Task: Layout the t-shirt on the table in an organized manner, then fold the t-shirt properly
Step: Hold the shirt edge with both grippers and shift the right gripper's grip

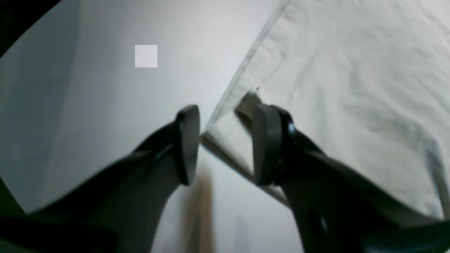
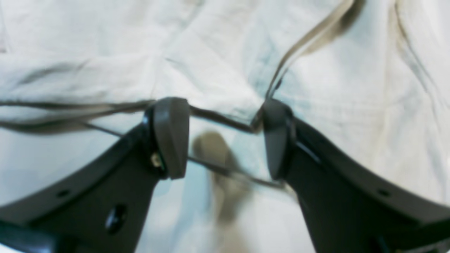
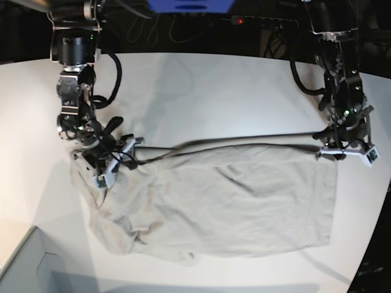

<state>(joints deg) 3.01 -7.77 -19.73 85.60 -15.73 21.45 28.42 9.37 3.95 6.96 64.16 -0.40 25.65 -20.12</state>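
Observation:
The beige-grey t-shirt (image 3: 232, 207) lies spread across the white table (image 3: 214, 85), wrinkled and bunched at its left end. Its upper edge runs in a straight line between my two grippers. My left gripper (image 3: 343, 152) is at the shirt's upper right corner. In the left wrist view the left gripper (image 1: 226, 144) is open, one finger above the table (image 1: 105, 105) and the other above the shirt (image 1: 351, 88), with the hem corner between them. My right gripper (image 3: 113, 162) is at the upper left end. In the right wrist view the right gripper (image 2: 224, 138) is open and straddles a folded edge of the shirt (image 2: 218, 63).
A pale grey box corner (image 3: 24, 268) sits at the front left. Cables and dark equipment (image 3: 201, 24) line the back edge. The table's curved edge (image 3: 382, 201) runs close to the shirt's right side. A small pale square flaw (image 1: 146, 56) shows in the left wrist picture.

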